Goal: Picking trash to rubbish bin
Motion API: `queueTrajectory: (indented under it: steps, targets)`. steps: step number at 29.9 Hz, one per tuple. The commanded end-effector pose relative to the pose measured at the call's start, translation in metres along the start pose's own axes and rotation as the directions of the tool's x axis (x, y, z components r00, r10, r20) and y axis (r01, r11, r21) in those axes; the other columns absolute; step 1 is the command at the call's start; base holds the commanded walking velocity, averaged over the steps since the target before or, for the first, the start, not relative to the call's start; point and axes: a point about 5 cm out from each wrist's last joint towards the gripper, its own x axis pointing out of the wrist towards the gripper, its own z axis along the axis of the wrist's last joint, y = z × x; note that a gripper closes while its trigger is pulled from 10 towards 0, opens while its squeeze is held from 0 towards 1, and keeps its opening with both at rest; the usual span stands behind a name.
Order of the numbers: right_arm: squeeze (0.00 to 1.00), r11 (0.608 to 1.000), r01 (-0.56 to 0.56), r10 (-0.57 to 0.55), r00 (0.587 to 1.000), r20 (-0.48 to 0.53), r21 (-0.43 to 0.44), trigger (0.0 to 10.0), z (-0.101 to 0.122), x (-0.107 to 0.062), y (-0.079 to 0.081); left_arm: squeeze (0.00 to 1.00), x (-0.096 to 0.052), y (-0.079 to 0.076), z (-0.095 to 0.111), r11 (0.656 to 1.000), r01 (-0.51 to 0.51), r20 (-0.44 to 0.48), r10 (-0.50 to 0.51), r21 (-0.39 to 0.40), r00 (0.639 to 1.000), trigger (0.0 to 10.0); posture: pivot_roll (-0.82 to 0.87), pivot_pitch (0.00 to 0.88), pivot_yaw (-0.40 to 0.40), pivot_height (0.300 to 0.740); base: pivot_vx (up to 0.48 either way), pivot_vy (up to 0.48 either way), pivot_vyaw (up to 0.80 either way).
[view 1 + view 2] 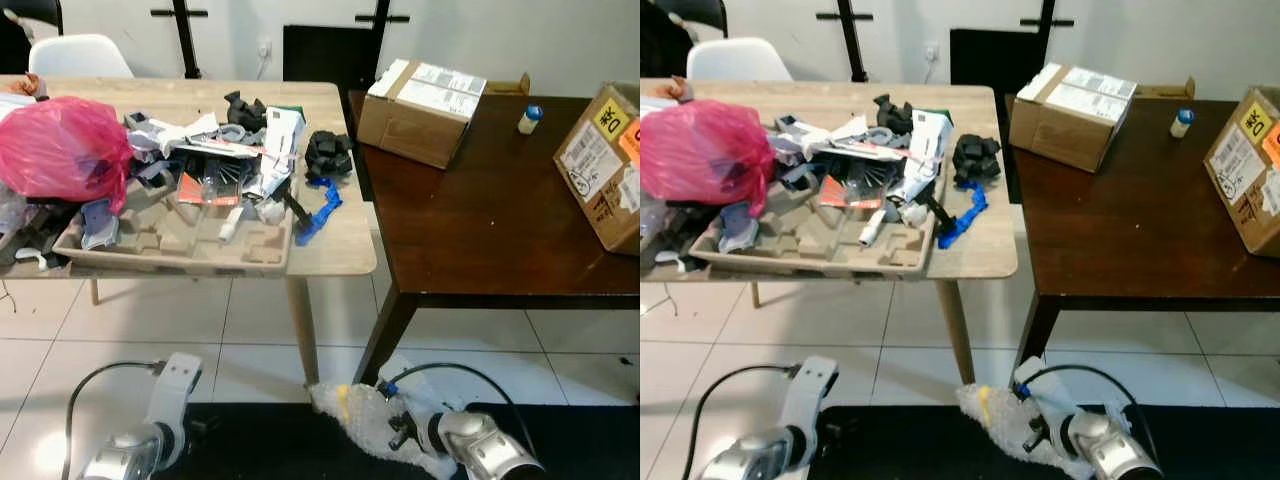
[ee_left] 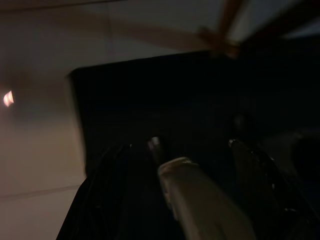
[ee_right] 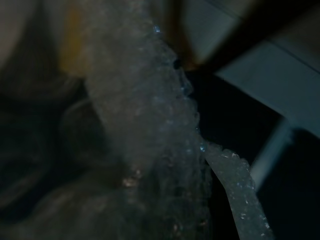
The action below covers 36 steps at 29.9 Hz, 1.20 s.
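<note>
Trash still crowds your light wooden table (image 1: 330, 250). Below, your left gripper (image 2: 195, 150) hangs idle with its fingers spread, over a black bin (image 1: 270, 440). Your right gripper (image 1: 400, 432) clasps crumpled bubble wrap (image 1: 360, 415) over that bin; next, let it drop.

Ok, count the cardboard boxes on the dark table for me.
2. One cardboard box sits at the far left corner of the dark table; the other box sits at the right edge, partly cut off by the frame.
</note>
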Motion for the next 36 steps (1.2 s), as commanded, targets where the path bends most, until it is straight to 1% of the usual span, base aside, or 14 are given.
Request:
queueTrajectory:
  steps: [1, 2, 3, 4, 5, 7, 8, 9, 11, 12, 14, 16, 20, 36]
  targets:
    - [0.00, 0.996, 0.067, -0.067, 0.998, -0.005, 0.063, 0.0, -0.010, 0.000, -0.004, 0.00, 0.000, 0.003, -0.009, 0.998, -0.050, -0.020, 0.049, -0.032, 0.999, 10.0, -0.03, 0.114, 0.009, 0.740, 0.000, 0.000, 0.00]
    - [0.00, 0.986, 0.125, -0.126, 0.992, -0.003, 0.114, 0.0, -0.014, 0.000, -0.005, 0.00, 0.002, 0.000, -0.012, 0.998, -0.060, -0.030, 0.059, -0.020, 0.998, 10.0, -0.03, 0.108, 0.014, 0.740, 0.000, 0.000, 0.00]
    - [0.00, 0.986, 0.125, -0.126, 0.992, -0.003, 0.114, 0.0, -0.014, 0.000, -0.005, 0.00, 0.002, 0.000, -0.012, 0.998, -0.060, -0.030, 0.059, -0.020, 0.998, 10.0, -0.03, 0.108, 0.014, 0.740, 0.000, 0.000, 0.00]
    - [0.00, 0.973, 0.169, -0.170, 0.985, -0.010, 0.158, 0.0, -0.019, 0.001, -0.005, 0.00, 0.004, -0.004, -0.013, 0.999, -0.048, -0.034, 0.048, -0.014, 0.998, 10.0, -0.03, 0.104, 0.017, 0.740, 0.000, 0.000, 0.00]
    - [0.00, 0.962, 0.212, -0.212, 0.977, -0.019, 0.175, 0.2, -0.022, 0.002, -0.005, 0.00, 0.006, -0.008, -0.012, 0.999, -0.041, -0.025, 0.040, -0.015, 0.999, 10.0, -0.03, 0.099, 0.016, 0.740, 0.000, 0.000, 0.00]
    - [0.00, 0.962, 0.212, -0.212, 0.977, -0.019, 0.175, 0.2, -0.022, 0.002, -0.005, 0.00, 0.006, -0.008, -0.012, 0.999, -0.041, -0.025, 0.040, -0.015, 0.999, 10.0, -0.03, 0.099, 0.016, 0.740, 0.000, 0.000, 0.00]
    - [0.00, 0.949, 0.231, -0.233, 0.972, -0.016, 0.214, 10.0, -0.024, 0.003, -0.003, 0.00, 0.009, -0.011, -0.011, 0.999, -0.039, -0.022, 0.039, -0.001, 0.999, 10.0, -0.03, 0.097, 0.015, 0.740, 0.000, 0.000, 0.00]
    - [0.00, 0.937, 0.229, -0.226, 0.973, -0.042, 0.263, 10.0, -0.029, 0.004, 0.001, 0.00, 0.012, -0.014, -0.010, 0.999, -0.030, -0.021, 0.030, 0.013, 0.999, 10.0, -0.03, 0.091, 0.013, 0.740, 0.000, 0.000, 0.00]
    - [0.00, 0.937, 0.229, -0.226, 0.973, -0.042, 0.263, 10.0, -0.029, 0.004, 0.001, 0.00, 0.012, -0.014, -0.010, 0.999, -0.030, -0.021, 0.030, 0.013, 0.999, 10.0, -0.03, 0.091, 0.013, 0.740, 0.000, 0.000, 0.00]
    - [0.00, 0.926, 0.232, -0.226, 0.973, -0.056, 0.297, 10.0, -0.032, 0.005, 0.003, 0.00, 0.014, -0.017, -0.010, 1.000, -0.018, -0.022, 0.018, 0.026, 1.000, 10.0, -0.03, 0.091, 0.014, 0.740, 0.000, 0.000, 0.00]
    - [0.00, 0.921, 0.236, -0.226, 0.972, -0.068, 0.309, 10.0, -0.034, 0.006, 0.006, 0.00, 0.015, -0.018, -0.010, 0.999, -0.015, -0.022, 0.016, 0.028, 1.000, 10.0, -0.03, 0.088, 0.017, 0.740, 0.000, 0.000, 0.00]
    - [0.00, 0.922, 0.248, -0.236, 0.969, -0.078, 0.298, 10.0, -0.037, 0.006, 0.008, 0.00, 0.017, -0.020, -0.008, 0.999, -0.024, -0.002, 0.024, -0.030, 1.000, 10.0, -0.04, 0.089, 0.025, 0.740, 0.000, 0.000, 0.00]
    - [0.00, 0.918, 0.267, -0.258, 0.964, -0.070, 0.295, 10.0, -0.037, 0.007, 0.007, 0.00, 0.019, -0.023, -0.004, 0.996, -0.032, 0.025, 0.034, -0.078, 0.999, 10.0, -0.05, 0.095, 0.029, 0.740, 0.000, -0.081, 0.00]
    - [0.00, 0.918, 0.271, -0.267, 0.962, -0.054, 0.291, 10.0, -0.035, 0.007, 0.005, 0.00, 0.025, -0.034, -0.003, 0.987, -0.021, 0.040, 0.027, -0.156, 0.999, 10.0, -0.06, 0.139, 0.012, 0.740, 0.000, -0.437, 0.00]
